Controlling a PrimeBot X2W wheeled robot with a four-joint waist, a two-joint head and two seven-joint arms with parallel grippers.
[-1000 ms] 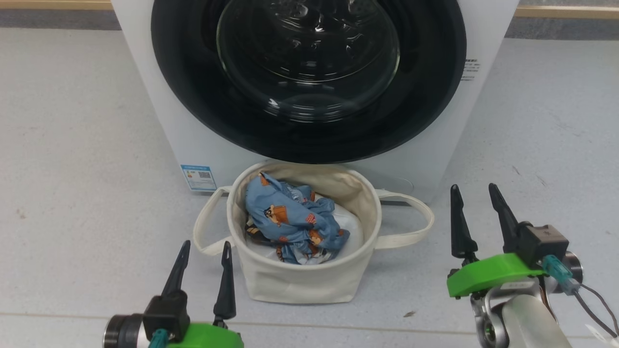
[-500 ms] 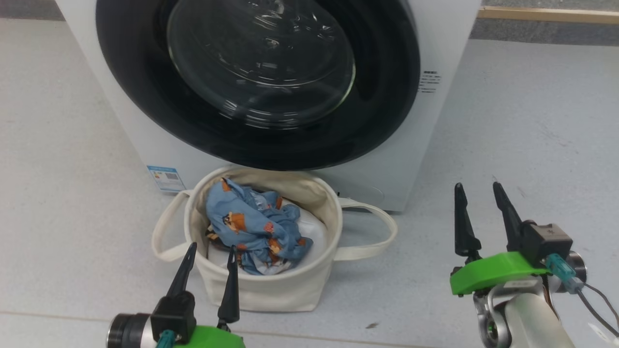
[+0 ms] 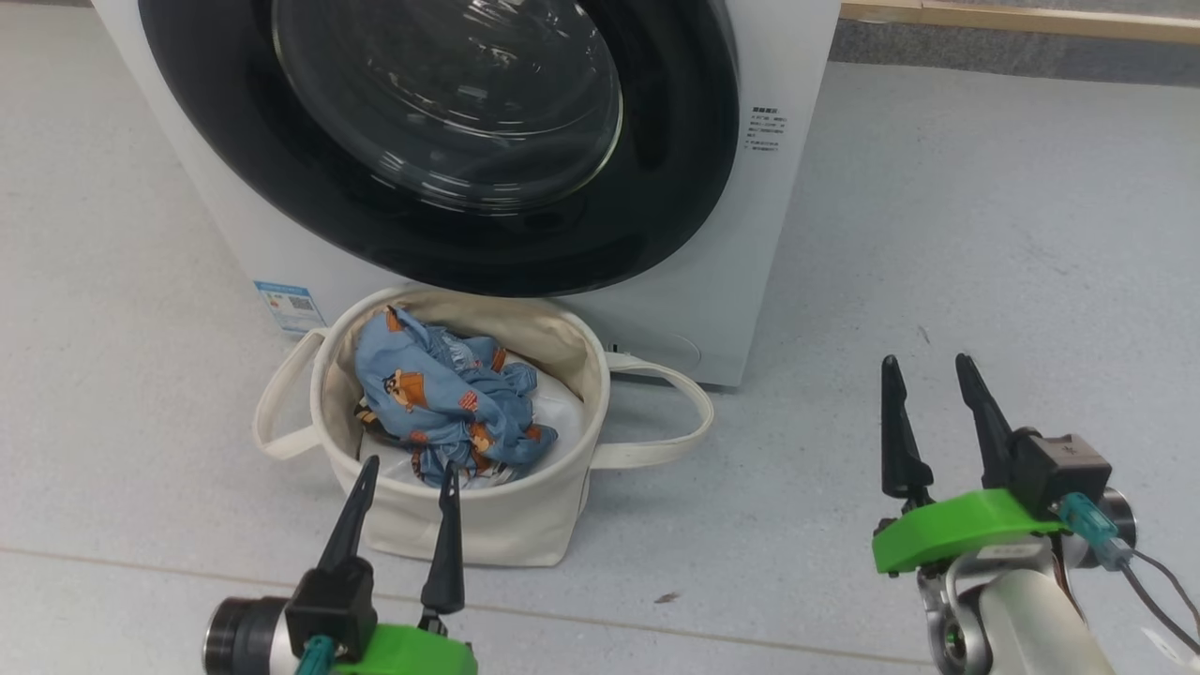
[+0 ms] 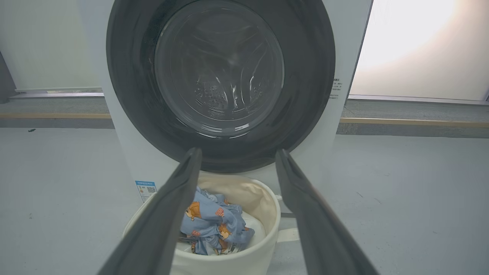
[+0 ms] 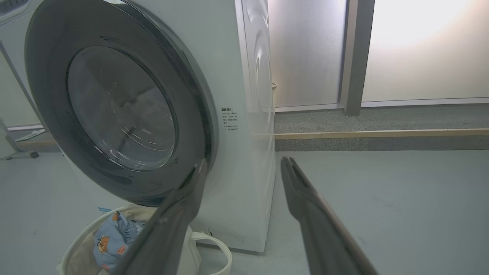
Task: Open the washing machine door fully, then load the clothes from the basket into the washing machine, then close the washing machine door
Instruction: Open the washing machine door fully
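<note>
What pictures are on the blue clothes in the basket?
Orange-brown cartoon figures on the light-blue clothes; clearest in the head view.

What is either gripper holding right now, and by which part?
Nothing is held. The left gripper and the right gripper both stand open and empty; the clothes lie in the basket.

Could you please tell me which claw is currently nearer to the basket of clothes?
Left. The left claw hangs open just in front of the near rim of the basket. The right claw, also open, sits well off to the right of it, above bare floor.
</note>
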